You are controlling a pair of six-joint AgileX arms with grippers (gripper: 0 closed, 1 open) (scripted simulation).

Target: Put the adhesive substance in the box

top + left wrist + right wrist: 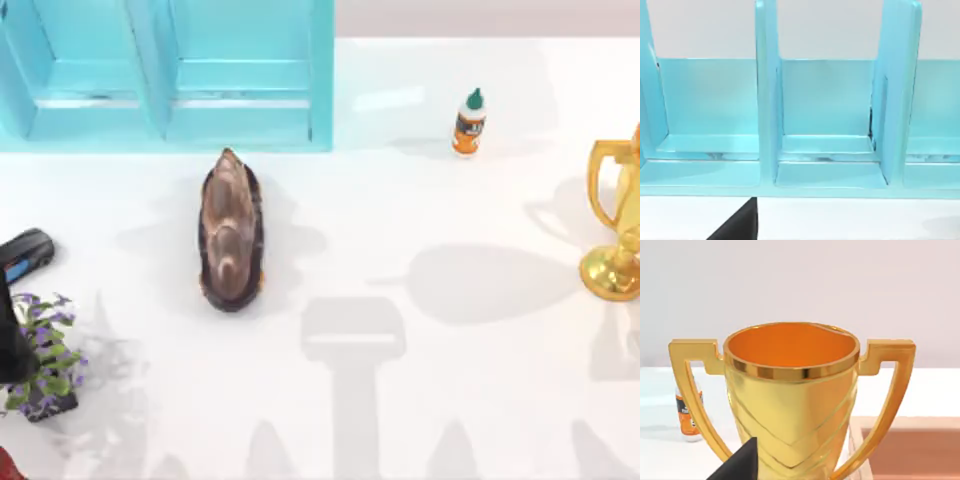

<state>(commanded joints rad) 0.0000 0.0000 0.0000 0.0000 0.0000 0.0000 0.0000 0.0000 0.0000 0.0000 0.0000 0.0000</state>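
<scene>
The adhesive substance is a small white glue bottle [469, 122] with an orange label and a green pointed cap, standing upright at the back right of the table. It also peeks out behind the gold trophy's handle as the glue bottle [688, 415] in the right wrist view. A cyan box [322, 90] with open compartments stands at the back left, and the left wrist view faces this box [767, 115] closely. A dark part of my left gripper [737, 225] and of my right gripper [737, 465] shows at each wrist view's edge. Both are away from the bottle.
A brown oblong object [231, 230] lies in front of the cyan box. The gold trophy [612, 225] stands at the right edge. A black item [25, 252] and a potted purple plant [45, 360] sit at the left. A tan-rimmed tray [910, 447] lies beyond the trophy.
</scene>
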